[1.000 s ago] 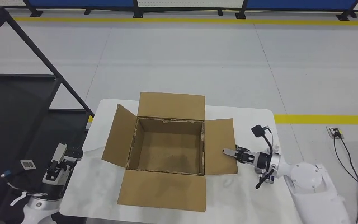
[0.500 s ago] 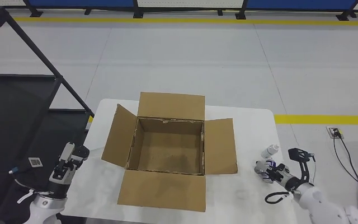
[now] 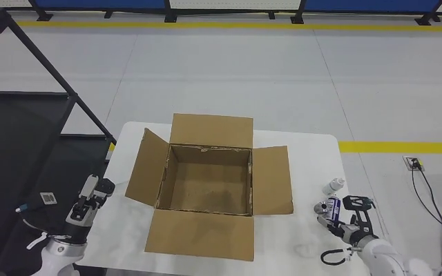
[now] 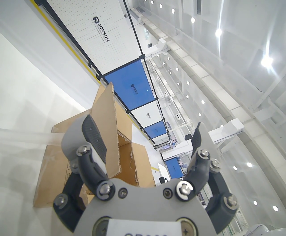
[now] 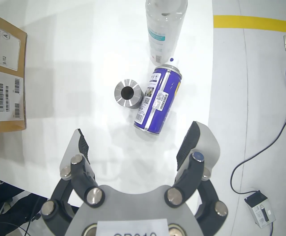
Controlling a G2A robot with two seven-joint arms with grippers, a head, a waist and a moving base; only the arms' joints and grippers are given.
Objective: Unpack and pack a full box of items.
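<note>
An open cardboard box with its flaps spread stands mid-table, and its inside looks bare. At the table's right edge a blue spray can lies on its side, touching a short metal cylinder. A clear bottle stands just beyond them. The can, cylinder and bottle lie right of the box. My right gripper hovers open just short of the can, holding nothing. My left gripper is open and empty near the table's left edge, tilted up toward the box.
The box's right flap with labels spreads outward above the white table. A yellow floor line and a cable with a small device lie past the table's right edge. A black frame stands at the left.
My right gripper has pulled back from the box's right flap to the table's front right corner, uncovering the can, cylinder and bottle. My left gripper has shifted slightly toward the box.
</note>
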